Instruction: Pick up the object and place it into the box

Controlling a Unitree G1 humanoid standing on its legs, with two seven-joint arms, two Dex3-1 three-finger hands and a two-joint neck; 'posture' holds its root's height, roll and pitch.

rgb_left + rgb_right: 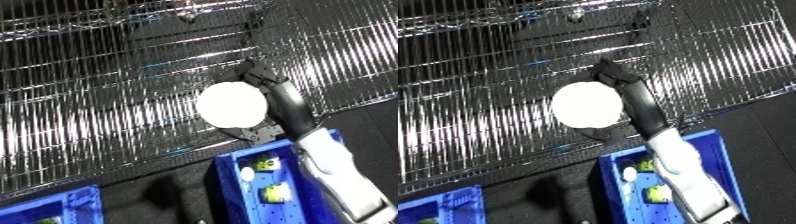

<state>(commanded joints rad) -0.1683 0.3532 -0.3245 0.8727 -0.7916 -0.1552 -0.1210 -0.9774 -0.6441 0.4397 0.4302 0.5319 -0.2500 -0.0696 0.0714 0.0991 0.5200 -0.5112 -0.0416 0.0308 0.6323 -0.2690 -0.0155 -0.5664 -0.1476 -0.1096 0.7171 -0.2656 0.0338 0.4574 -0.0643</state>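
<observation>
Your right forearm (333, 165) crosses over the blue bin (713, 150), and beyond the bin's far rim your right hand (266, 92) has its fingers curled round the round white object (232, 106), held up in front of the wire rack (107, 90). The object sits past the bin, not above it, so letting go here would likely drop it onto the rack or the dark floor. Bring it back over the bin before you release; your left hand isn't in view.
</observation>
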